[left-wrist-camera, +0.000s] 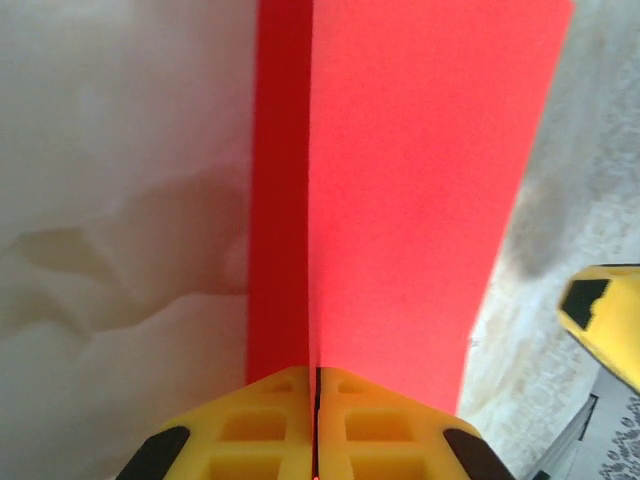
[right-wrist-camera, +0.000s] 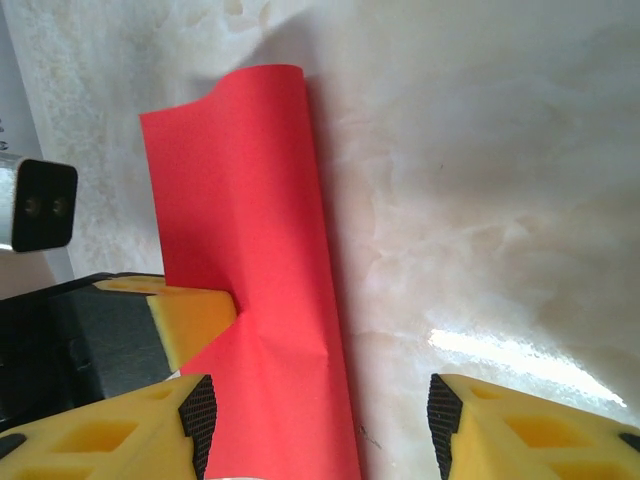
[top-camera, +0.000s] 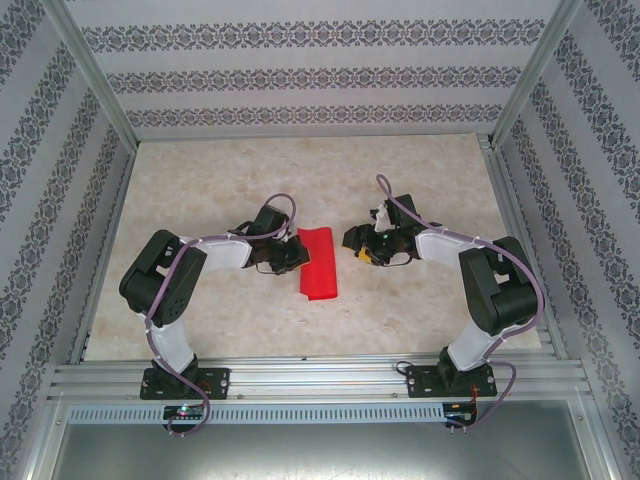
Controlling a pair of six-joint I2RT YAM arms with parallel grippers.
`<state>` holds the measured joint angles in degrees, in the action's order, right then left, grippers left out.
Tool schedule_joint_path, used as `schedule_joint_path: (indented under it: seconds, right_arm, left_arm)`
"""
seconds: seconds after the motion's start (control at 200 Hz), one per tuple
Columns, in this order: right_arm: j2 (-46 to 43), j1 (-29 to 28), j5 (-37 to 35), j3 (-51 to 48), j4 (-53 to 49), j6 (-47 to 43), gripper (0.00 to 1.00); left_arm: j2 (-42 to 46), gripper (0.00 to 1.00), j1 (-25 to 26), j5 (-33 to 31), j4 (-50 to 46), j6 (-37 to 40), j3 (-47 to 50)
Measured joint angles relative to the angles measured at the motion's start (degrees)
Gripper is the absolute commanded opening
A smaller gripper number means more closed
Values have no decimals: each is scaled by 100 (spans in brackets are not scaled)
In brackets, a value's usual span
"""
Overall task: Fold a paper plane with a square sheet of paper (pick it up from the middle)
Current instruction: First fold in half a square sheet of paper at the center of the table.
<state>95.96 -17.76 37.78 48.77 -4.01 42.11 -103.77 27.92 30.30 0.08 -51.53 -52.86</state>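
Observation:
The square sheet of paper (top-camera: pixel 318 262) is bright red and lies doubled over into a long band at the middle of the table. Its folded side bulges in a soft roll (right-wrist-camera: pixel 260 250). My left gripper (top-camera: pixel 292 256) is shut on the band's left edge near mid-length; its yellow fingertips (left-wrist-camera: pixel 317 385) meet with the paper (left-wrist-camera: pixel 420 180) pinched between them. The paper puckers where that finger (right-wrist-camera: pixel 190 320) bites. My right gripper (top-camera: pixel 357 245) stands open just right of the band, and its spread fingers (right-wrist-camera: pixel 320 415) hold nothing. The paper is not yet a plane.
The marble-patterned table top (top-camera: pixel 300 180) is bare around the paper. Patterned walls and aluminium rails (top-camera: pixel 310 375) box it in on all sides. A yellow finger (left-wrist-camera: pixel 600 320) of the right gripper juts in at the left wrist view's right edge.

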Motion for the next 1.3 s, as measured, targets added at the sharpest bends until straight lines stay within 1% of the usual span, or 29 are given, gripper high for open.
schedule_joint_path:
  seconds: [0.225, 0.365, 0.465, 0.619, 0.769, 0.974, 1.119, 1.194, 1.299]
  right_arm:
    - [20, -26, -81, 7, -57, -26, 60]
    - [22, -164, -299, 61, -302, -129, 60]
    - [20, -199, -457, 83, -411, -162, 61]
    - [-35, -197, -1032, 101, -789, -166, 61]
    - [-308, -195, -1593, 101, -1145, -157, 61]
    - [-684, -81, -2092, 33, -1307, -109, 61]
    - [-739, 22, -2238, -55, -1353, -44, 62]
    - [-739, 31, -2243, -98, -1381, -35, 61]
    - [-739, 31, -2245, -144, -1388, -22, 61]
  left_arm:
    - [-46, 9, 0, -9, -149, 155, -68]
    - [-42, 8, 17, 293, -2, 177, -90]
    - [-7, 8, 26, 603, 278, 173, -90]
    - [109, 8, 136, 981, 691, 157, -103]
    - [105, 8, 319, 1180, 857, 153, -258]
    - [-258, 8, 505, 1342, 1130, 70, -713]
    - [-693, 8, 590, 1338, 1012, 74, -1023]
    - [-859, 8, 621, 1244, 737, 103, -1180]
    - [-988, 7, 625, 925, 140, 223, -1405]
